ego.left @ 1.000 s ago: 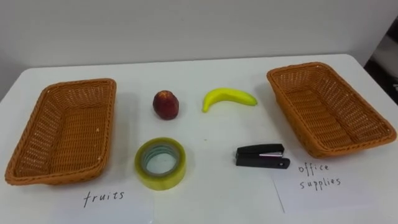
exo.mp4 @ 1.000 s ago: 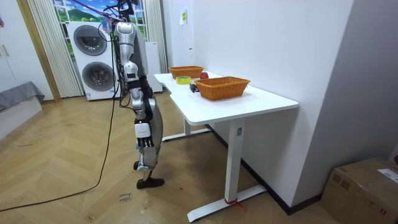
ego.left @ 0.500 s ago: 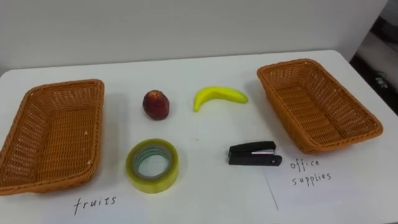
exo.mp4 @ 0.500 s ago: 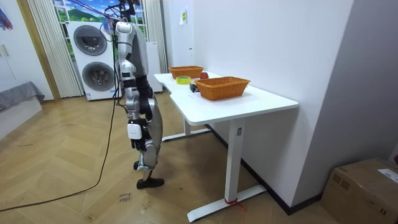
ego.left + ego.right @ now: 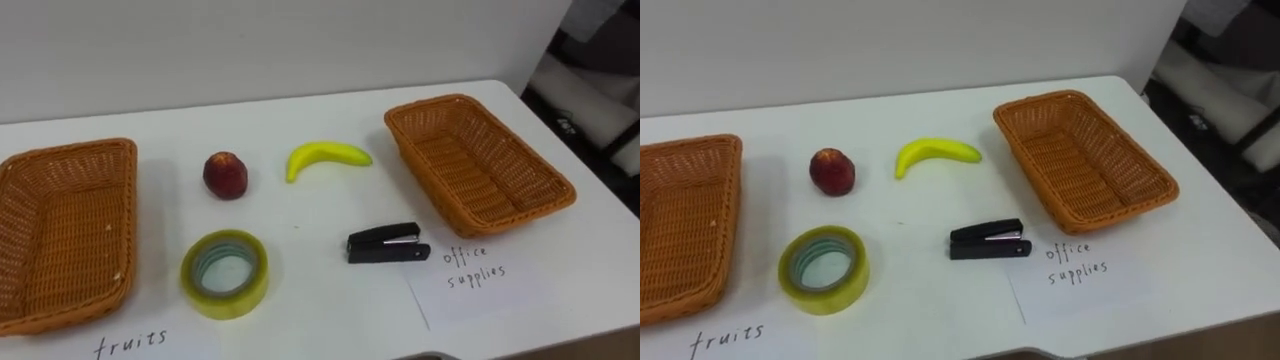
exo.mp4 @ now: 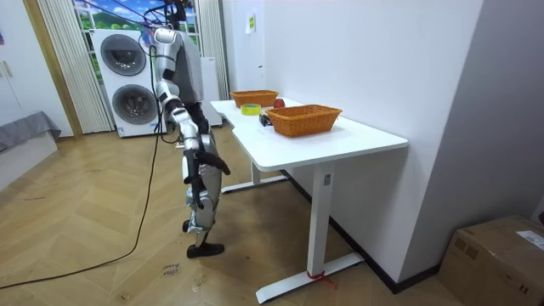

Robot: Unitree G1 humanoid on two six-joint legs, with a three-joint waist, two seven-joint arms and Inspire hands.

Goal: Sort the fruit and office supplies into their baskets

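**Left eye view.** The white tabletop [image 5: 300,105] is laid out for sorting. An empty brown wicker basket on the left [image 5: 60,230] and a matching empty wicker basket on the right [image 5: 480,165] flank four loose items. All four lie apart from one another, probably so that each can be taken singly.
- Far row: a dark red round fruit [image 5: 225,175] and a yellow banana [image 5: 328,158].
- Near row: a yellow-green roll of tape [image 5: 225,300], lying flat, and a black stapler [image 5: 385,245].

**Room view.** The robot stands at the tabletop's long side, on the room view's left, facing it. Its right hand [image 6: 214,166] hangs low, short of the tabletop edge. It is too small there to tell how the fingers are set.

**Right eye view.** A handwritten "fruits" label [image 5: 725,340] sits before the left basket. A paper sheet marked "office supplies" [image 5: 1080,275] sits before the right one. The labels fix the destinations: fruit and banana go left, tape and stapler go right. Judged from the empty baskets, no item is sorted yet. The stapler lies nearest its basket.
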